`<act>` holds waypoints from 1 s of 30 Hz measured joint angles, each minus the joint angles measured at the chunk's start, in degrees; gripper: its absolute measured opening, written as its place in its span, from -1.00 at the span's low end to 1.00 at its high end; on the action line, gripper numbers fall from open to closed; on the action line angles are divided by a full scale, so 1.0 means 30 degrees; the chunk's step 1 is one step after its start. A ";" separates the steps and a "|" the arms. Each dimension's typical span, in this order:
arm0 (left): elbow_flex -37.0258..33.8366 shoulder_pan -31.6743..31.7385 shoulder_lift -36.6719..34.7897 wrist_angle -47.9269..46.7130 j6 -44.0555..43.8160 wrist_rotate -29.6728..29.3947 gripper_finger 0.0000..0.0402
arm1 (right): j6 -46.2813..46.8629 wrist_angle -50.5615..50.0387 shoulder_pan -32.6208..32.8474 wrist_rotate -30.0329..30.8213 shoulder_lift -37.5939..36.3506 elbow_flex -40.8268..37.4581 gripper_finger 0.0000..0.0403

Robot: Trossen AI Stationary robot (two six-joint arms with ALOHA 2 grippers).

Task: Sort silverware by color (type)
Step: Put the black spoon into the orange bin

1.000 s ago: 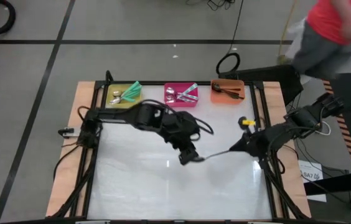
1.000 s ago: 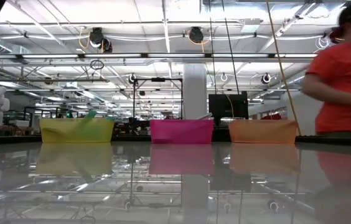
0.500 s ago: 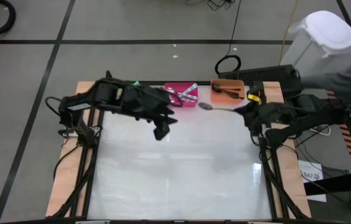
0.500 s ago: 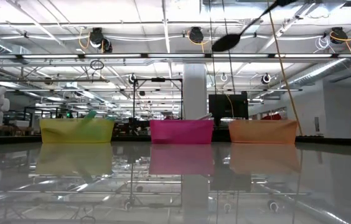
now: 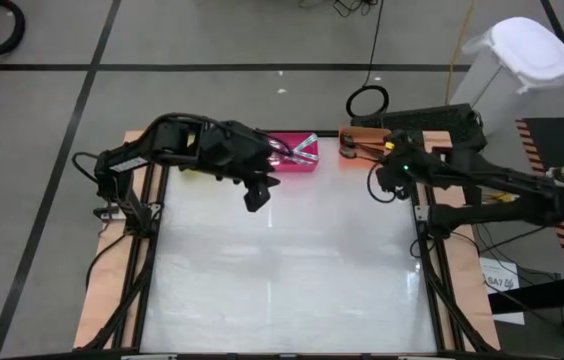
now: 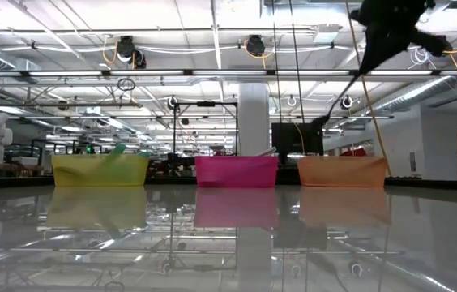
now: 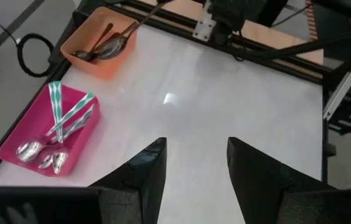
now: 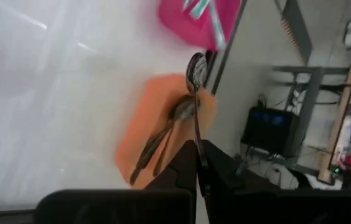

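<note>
1. Right wrist view: my right claw (image 8: 198, 163) pinches a dark spoon (image 8: 196, 93) by its handle, over the orange bin (image 8: 139, 146).
2. At two o'clock on the table (image 5: 282, 270).
3. My left claw (image 7: 194, 168) gapes empty, near the pink bin (image 7: 20, 140) at twelve.

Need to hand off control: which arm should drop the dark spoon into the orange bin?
Right. Its gripper holds the dark spoon over the orange bin. The left gripper is open, empty, near the pink bin.
</note>
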 joint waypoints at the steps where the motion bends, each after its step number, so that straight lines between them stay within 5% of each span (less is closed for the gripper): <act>1: 0.0000 0.0000 0.0003 0.0000 -0.0227 -0.0005 -0.16 | -0.0421 0.0521 -0.0543 -0.0140 -0.0088 -0.0573 -1.00; 16: 0.0000 -0.0160 0.0011 0.1475 -0.2737 -0.0470 -0.16 | -0.6390 0.7273 -0.7883 -0.4430 -0.0787 -0.5169 -0.99; 30: 0.0000 -0.0168 0.0022 0.1858 -0.3246 -0.1012 -0.16 | -0.7563 0.8918 -1.0431 -0.5458 0.1547 -0.5619 -0.97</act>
